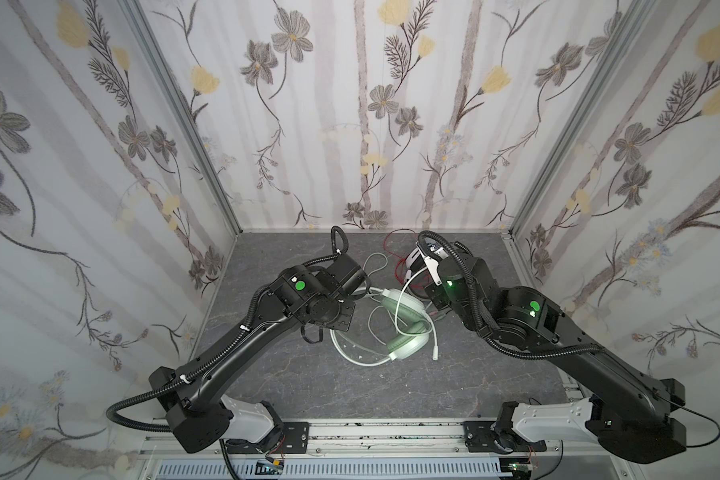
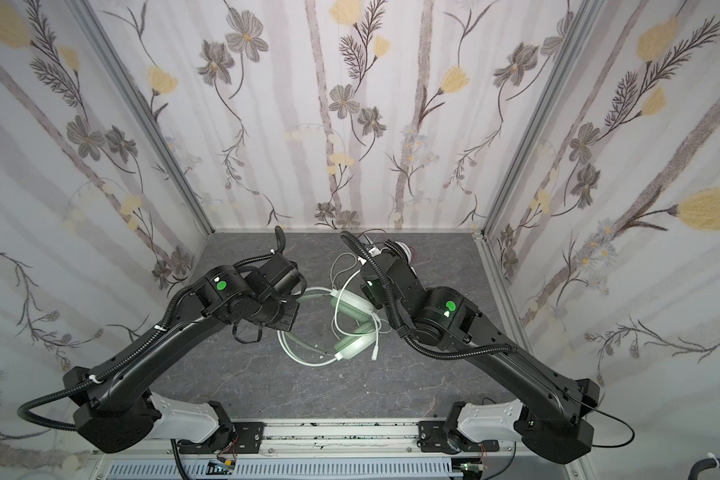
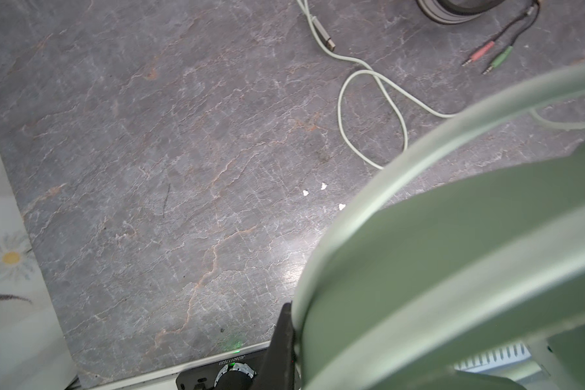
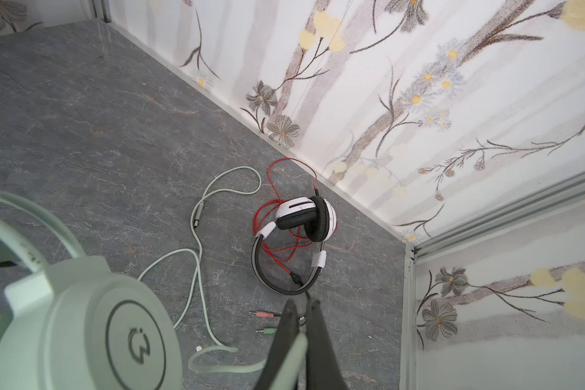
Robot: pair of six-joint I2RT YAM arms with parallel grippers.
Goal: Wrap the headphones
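Note:
The mint-green headphones (image 1: pixel 408 316) (image 2: pixel 350 307) hang above mid-table, their pale green-white cord (image 1: pixel 375 345) looped around them. My left gripper (image 3: pixel 293 315) is shut on their headband (image 3: pixel 453 253); one black finger (image 3: pixel 284 337) shows, the other is hidden behind the band. In the right wrist view an earcup (image 4: pixel 81 320) fills the near corner. My right gripper (image 4: pixel 302 309) is shut on the pale cord (image 4: pixel 294 354), pinched between both fingers. The white-and-black headphones (image 4: pixel 304 219) (image 1: pixel 416 259) rest near the back wall, the thin red cord (image 4: pixel 274 250) tangled through them.
Pink (image 4: pixel 264 314) and green (image 4: pixel 265 331) jack plugs lie just beyond my right fingertips. The pale cord's plug end (image 4: pixel 196 216) (image 3: pixel 325 33) lies loose on the grey stone-patterned table (image 1: pixel 308 374). Floral walls (image 1: pixel 350 124) close in three sides; a metal rail (image 1: pixel 371 432) runs along the front.

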